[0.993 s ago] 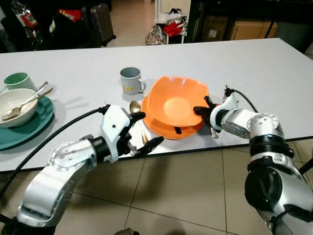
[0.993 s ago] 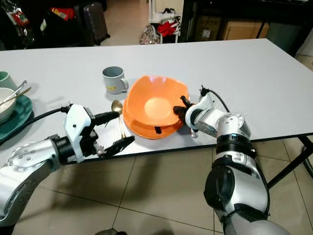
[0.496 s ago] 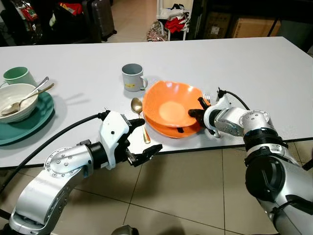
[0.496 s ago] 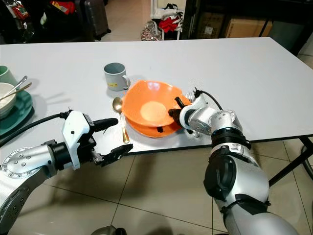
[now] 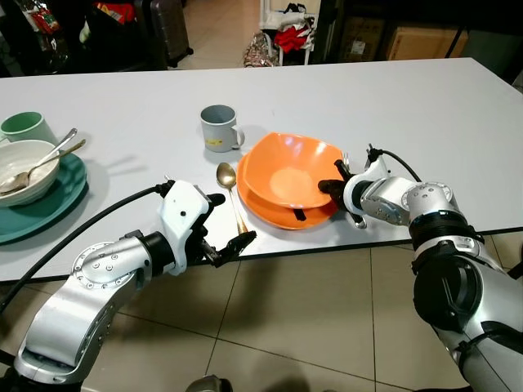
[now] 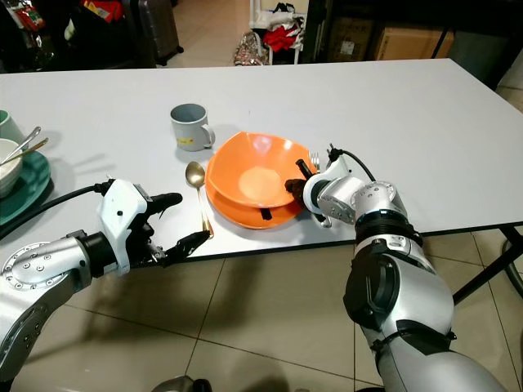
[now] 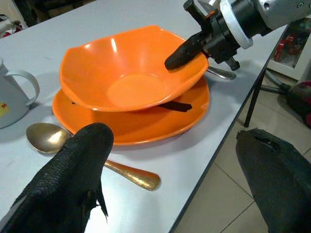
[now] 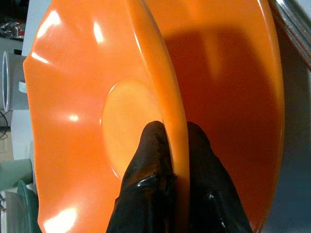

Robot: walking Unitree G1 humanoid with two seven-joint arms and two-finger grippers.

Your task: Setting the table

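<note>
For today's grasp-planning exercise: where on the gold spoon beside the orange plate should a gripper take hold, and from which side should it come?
Grip the gold spoon by its thin handle, near the end by the table edge. It lies flat with its bowl toward the grey mug and the orange plate close alongside, so coming from the robot's side over the edge looks freest. The open left gripper is already there.

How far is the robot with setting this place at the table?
Done: the orange plate, the grey mug and the gold spoon lie at the near place; a teal setting sits further left. In hand: the right gripper pinches the rim of the orange bowl, tilted on the plate. Left: levelling and releasing it. The left gripper hovers open at the table edge.
</note>
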